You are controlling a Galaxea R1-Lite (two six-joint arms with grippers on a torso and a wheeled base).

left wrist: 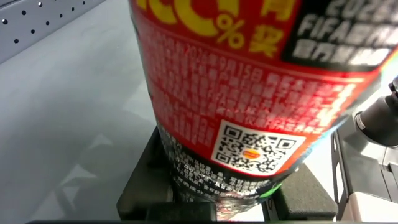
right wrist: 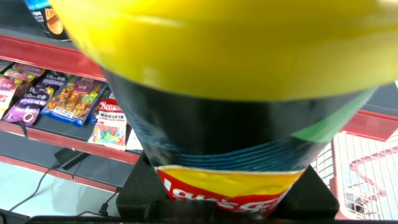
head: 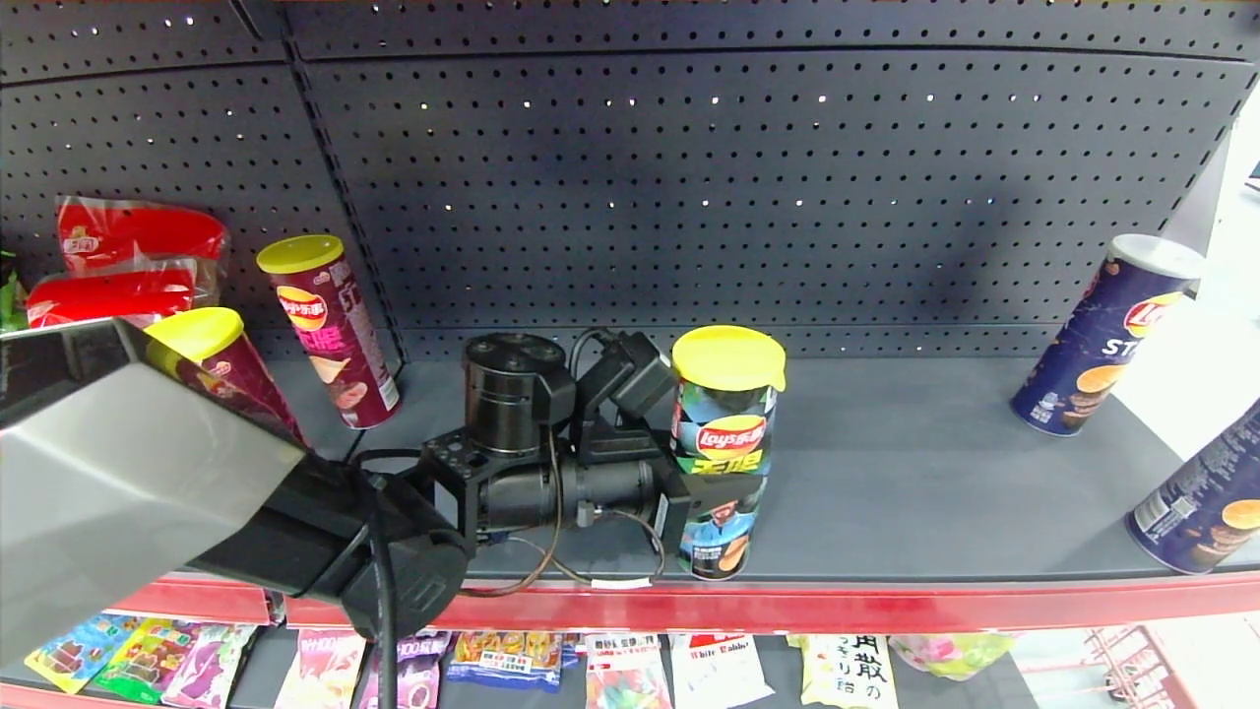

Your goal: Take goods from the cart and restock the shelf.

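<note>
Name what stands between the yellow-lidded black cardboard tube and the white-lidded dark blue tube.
Nothing: in the head view, bare grey shelf board separates the yellow-lidded black tube from the white-lidded blue tube.

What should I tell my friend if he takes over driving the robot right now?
Left end effector: shut on a yellow-lidded can, upright at the front edge of the grey shelf.
Right end effector: shut on a second yellow-lidded can, held away from the shelf.
Done: first can is at the shelf, not yet released. Maroon cans stand to its left, blue cans to its right.
Left: let go of the first can, then probably place the second in the open middle.
</note>
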